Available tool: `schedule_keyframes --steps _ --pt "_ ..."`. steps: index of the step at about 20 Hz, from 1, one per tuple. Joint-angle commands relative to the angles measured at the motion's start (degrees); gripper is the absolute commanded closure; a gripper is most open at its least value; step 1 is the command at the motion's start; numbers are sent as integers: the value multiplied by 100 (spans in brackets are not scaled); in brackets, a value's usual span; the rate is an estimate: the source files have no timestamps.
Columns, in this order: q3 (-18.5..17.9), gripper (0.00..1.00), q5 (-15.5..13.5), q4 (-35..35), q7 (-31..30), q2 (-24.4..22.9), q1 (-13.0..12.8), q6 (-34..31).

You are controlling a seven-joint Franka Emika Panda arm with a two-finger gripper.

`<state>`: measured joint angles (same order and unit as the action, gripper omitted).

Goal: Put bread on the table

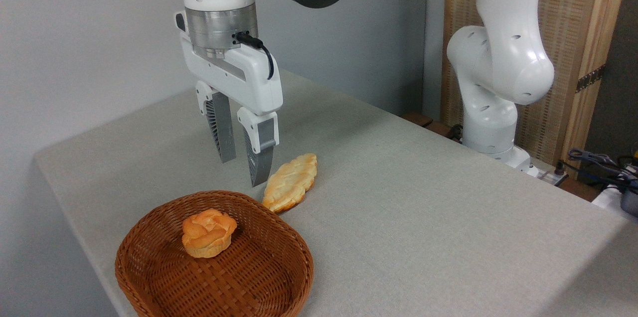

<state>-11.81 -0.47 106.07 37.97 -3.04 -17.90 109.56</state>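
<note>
A plain grey wall is seen behind the table, whose light grey-beige cloth-like surface fills most of the view; a wooden-framed woven panel stands at the upper right. Near the front left corner of the tabletop a brown wicker basket is placed, and the bread (a small golden-orange bun with a swirled, rose-like top) is seen sitting upright inside it, toward the basket's back half. Just beyond the basket's far rim a longer leaf-shaped scored bread is laid flat on the cloth, its near tip touching or almost touching the rim. The gripper is held above the basket's far rim, pointing down, with its ribbed fingers fully open and nothing between them. It is clear of both the bun and the flat bread. The arm's white base column is mounted beside the table's far right edge, and cables are seen at the right.
</note>
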Motion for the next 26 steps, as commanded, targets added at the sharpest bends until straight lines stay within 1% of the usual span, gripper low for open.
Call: schedule_keyframes --steps 1,22,23,26 --pt "-49 0 -76 -25 -71 14 -38 74" --pt "-41 0 -59 -25 -18 14 -38 92" --pt "-49 0 -50 -25 0 14 -38 118" --pt "-58 0 -59 -16 9 163 -20 609"
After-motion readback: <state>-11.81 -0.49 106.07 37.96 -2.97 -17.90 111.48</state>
